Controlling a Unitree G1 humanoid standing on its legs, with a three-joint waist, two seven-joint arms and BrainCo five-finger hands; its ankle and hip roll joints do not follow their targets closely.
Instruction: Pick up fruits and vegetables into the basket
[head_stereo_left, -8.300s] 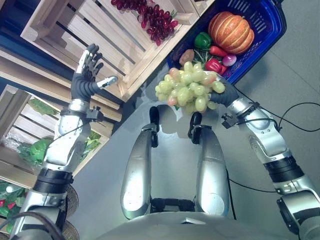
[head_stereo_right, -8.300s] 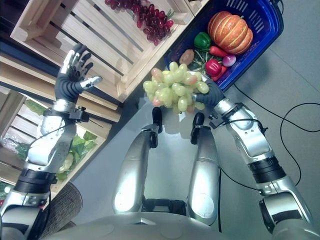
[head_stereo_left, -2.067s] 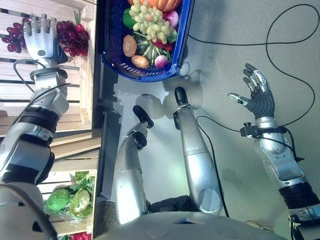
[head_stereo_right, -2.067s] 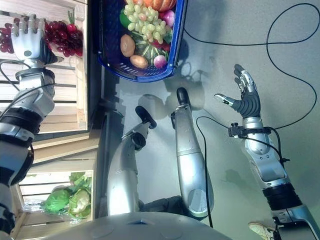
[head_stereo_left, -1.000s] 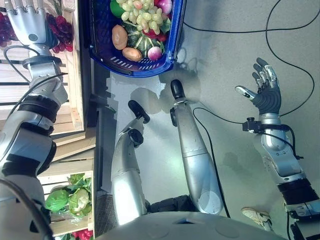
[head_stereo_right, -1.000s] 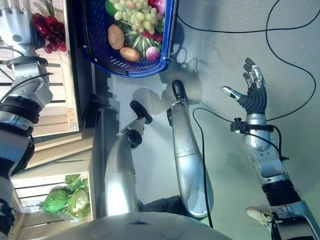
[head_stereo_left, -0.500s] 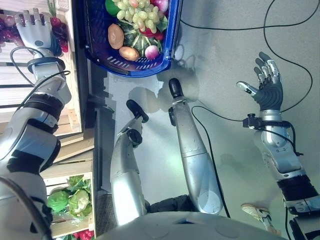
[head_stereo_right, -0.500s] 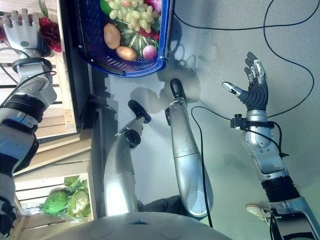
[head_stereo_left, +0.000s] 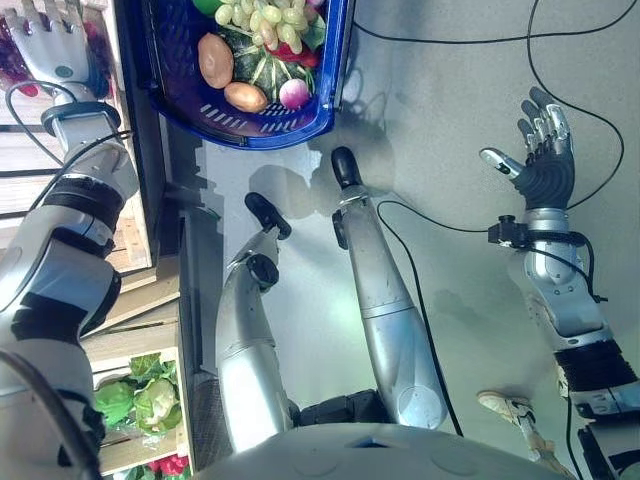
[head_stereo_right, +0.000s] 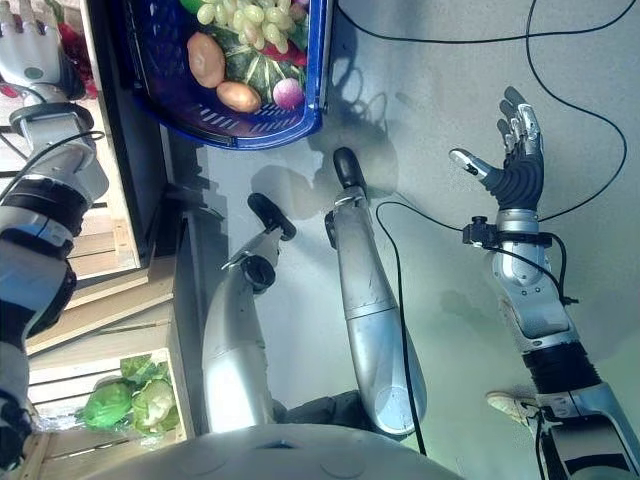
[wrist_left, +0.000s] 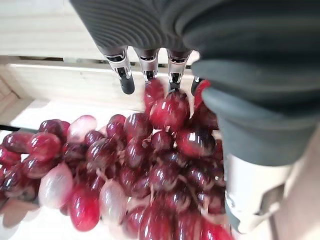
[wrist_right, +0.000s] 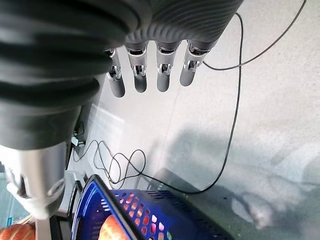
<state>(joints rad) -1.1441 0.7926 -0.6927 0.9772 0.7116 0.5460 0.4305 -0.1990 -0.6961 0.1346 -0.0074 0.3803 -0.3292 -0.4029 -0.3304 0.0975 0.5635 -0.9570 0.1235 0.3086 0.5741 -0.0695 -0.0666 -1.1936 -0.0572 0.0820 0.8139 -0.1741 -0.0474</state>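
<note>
Glossy red grapes (wrist_left: 150, 175) lie under the spread-fingered left hand (head_stereo_left: 55, 55); right hand (head_stereo_left: 545, 165) splayed, empty

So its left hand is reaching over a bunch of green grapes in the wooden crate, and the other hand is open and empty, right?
Not quite: the grapes under the left hand are red grapes, as the left wrist view shows. The green grapes already lie in the blue basket. The rest holds: the bunch lies in the wooden crate, and the right hand is open and empty.
</note>
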